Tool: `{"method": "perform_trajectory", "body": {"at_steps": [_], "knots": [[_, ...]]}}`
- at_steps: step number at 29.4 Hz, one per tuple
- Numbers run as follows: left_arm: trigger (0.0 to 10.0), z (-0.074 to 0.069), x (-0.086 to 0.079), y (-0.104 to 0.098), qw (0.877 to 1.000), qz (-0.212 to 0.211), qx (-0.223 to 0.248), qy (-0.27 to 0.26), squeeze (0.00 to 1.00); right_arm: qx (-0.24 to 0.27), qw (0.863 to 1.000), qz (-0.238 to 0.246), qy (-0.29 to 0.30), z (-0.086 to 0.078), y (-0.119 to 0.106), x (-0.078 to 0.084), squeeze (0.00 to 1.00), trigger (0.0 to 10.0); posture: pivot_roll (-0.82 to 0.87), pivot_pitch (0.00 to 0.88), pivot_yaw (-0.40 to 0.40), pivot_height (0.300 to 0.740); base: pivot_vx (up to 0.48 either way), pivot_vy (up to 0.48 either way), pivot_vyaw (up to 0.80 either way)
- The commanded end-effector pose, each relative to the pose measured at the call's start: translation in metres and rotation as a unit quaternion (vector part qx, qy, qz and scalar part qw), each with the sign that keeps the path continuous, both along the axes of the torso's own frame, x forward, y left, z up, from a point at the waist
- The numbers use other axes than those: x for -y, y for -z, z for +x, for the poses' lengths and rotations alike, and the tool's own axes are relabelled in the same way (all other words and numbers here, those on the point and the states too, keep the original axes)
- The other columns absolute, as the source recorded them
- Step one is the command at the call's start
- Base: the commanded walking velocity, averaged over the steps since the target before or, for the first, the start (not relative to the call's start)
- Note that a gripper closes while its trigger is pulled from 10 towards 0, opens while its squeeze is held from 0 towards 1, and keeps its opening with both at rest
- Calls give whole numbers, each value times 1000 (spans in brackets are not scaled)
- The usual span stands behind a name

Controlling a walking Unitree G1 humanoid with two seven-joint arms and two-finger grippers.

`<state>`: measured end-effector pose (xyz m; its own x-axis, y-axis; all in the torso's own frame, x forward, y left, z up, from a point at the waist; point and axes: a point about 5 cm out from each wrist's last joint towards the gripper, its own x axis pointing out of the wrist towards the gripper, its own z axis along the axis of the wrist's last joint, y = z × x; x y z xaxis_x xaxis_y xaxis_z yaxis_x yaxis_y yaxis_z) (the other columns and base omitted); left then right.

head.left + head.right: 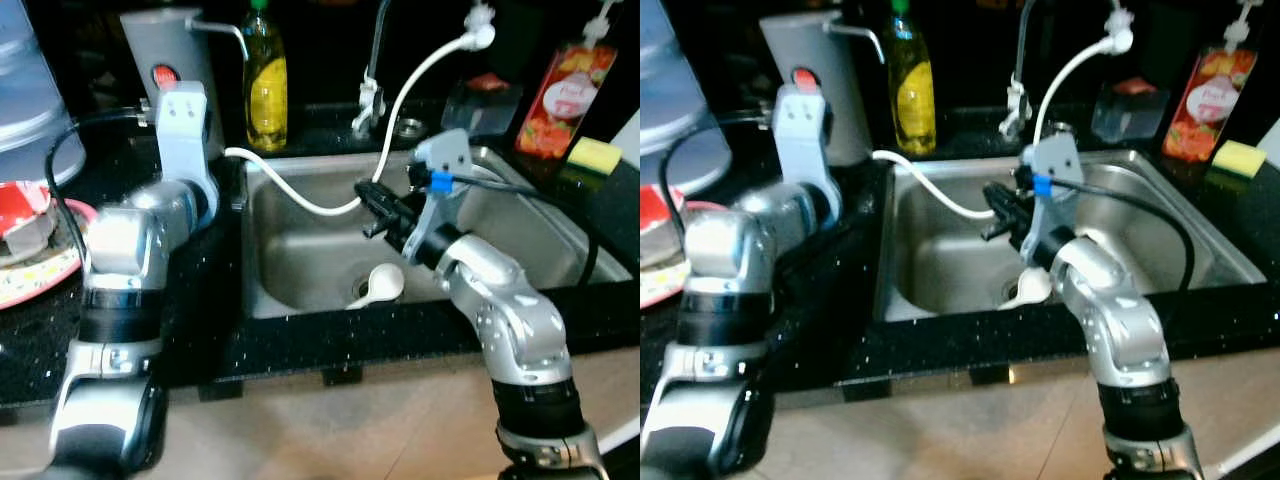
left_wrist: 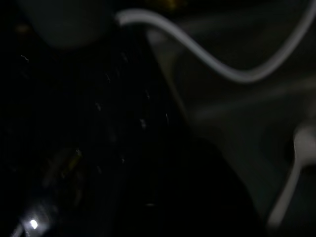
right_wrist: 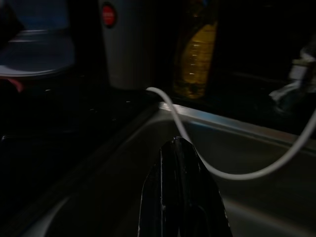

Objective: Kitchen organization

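Black speckled surface (image 1: 200, 330) with a steel sink (image 1: 300, 260) set in it; tan floor (image 1: 380, 430) below the front edge. Behind the sink: grey dispenser with red sticker (image 1: 165, 45), yellow soap bottle (image 1: 266, 85), tap (image 1: 1017, 95), red pouch (image 1: 565, 100), yellow sponge (image 1: 594, 154). Beside the sink on the robot's left, a red-rimmed plate (image 1: 40, 265) and a clear jug (image 1: 25, 90). White hose (image 1: 300, 200) droops from the dispenser into the sink. White spoon (image 1: 378, 285) lies at the sink drain. Left wrist view, dark, shows the hose and spoon (image 2: 296, 168). Right wrist view shows the dispenser and bottle past closed fingers. Right gripper (image 1: 372, 200) hovers over the sink above the spoon, fingers pressed together, empty. Left arm (image 1: 150, 240) bent over the surface beside the sink; its fingers cannot be told.
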<state>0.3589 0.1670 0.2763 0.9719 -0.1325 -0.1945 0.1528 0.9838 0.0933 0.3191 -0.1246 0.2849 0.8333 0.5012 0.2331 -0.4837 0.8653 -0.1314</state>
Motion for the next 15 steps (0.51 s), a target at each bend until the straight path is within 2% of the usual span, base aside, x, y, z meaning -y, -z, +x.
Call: {"method": "perform_trajectory", "body": {"at_steps": [1, 4, 10, 11, 15], "knots": [[10000, -6, -10, -1, 1000, 13, -6, -7, 1000, -5, 1000, 3, 6, -1, 4, 3, 0, 10000, -79, 113, 33, 740, 0, 0, 0], [10000, -14, -20, -2, 1000, 13, -24, -7, 1000, -8, 1000, 4, 5, -1, 6, 2, 0, 10000, -70, 116, 34, 740, 0, 0, 0], [10000, -16, -26, -1, 999, -4, -45, -13, 1000, -10, 1000, 7, 1, 1, 7, 0, 0, 10000, -57, 117, 32, 740, 0, 0, 0], [10000, -17, -28, 2, 998, -14, -59, -11, 0, -10, 1000, 7, 0, 1, 7, -1, 0, 10000, -54, 116, 30, 740, 0, 0, 0], [10000, -16, -30, 14, 996, -24, -85, -4, 0, -10, 1000, 7, 0, 1, 7, -1, 0, 10000, -57, 116, 29, 740, 0, 0, 0]]}}
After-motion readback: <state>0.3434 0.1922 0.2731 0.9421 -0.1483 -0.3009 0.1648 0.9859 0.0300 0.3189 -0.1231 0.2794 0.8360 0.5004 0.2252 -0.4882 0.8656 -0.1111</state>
